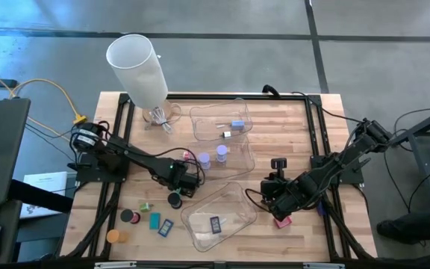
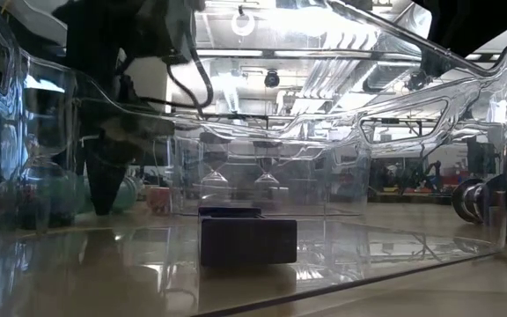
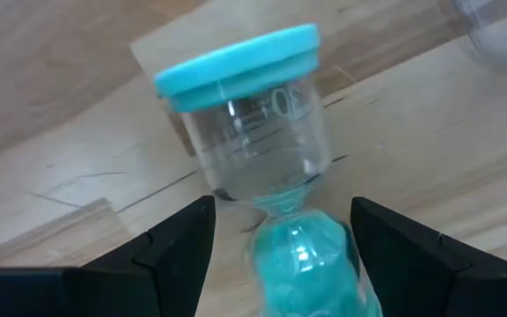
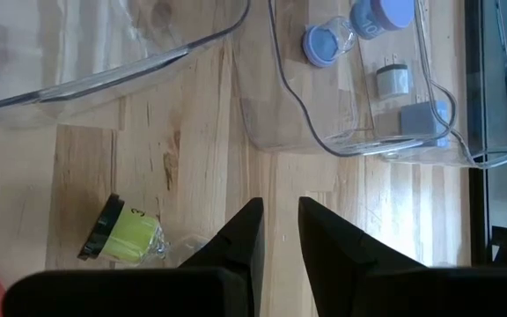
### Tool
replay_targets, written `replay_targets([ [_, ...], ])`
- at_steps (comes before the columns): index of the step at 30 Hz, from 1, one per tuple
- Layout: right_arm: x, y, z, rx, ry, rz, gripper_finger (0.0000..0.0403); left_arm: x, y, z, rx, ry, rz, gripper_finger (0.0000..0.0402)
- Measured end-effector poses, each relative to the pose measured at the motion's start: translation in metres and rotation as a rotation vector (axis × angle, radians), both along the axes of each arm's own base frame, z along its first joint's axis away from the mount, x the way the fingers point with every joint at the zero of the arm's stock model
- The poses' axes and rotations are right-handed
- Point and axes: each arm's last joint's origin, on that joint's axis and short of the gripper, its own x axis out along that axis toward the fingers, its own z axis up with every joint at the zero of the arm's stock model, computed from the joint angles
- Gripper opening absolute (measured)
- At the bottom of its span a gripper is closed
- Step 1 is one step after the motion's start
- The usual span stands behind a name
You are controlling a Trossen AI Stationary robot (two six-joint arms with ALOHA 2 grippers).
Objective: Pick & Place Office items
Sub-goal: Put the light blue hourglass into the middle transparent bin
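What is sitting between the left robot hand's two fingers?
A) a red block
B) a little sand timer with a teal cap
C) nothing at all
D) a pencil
B: in the left wrist view the teal-capped sand timer, a clear bulb over teal sand, sits between the left gripper's two dark fingers.

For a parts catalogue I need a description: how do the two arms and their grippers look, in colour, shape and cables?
Both arms are black, built of jointed segments on black frames at the table's sides. The left arm has a white label and a yellow cable near its base. The right arm trails black cables. The left gripper has two matte black, wedge-shaped fingers; the right gripper has the same dark, angular fingers.
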Motion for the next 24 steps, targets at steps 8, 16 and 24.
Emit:
replay_targets([
  [8,0.0002,0.0002,0.0,0.0,0.002,0.007,0.0062,0.002,0.0029,-0.0065,-0.01,0.034,0.005,0.0257],
  [16,0.0002,0.0002,0.0,-0.001,0.003,0.011,0.0061,0.0028,0.0047,-0.0079,-0.018,0.04,0.012,0.0244],
  [24,0.0003,0.0002,0.0,-0.003,0.002,0.011,0.0062,0.0031,0.0045,-0.0086,-0.023,0.04,0.012,0.0162],
])
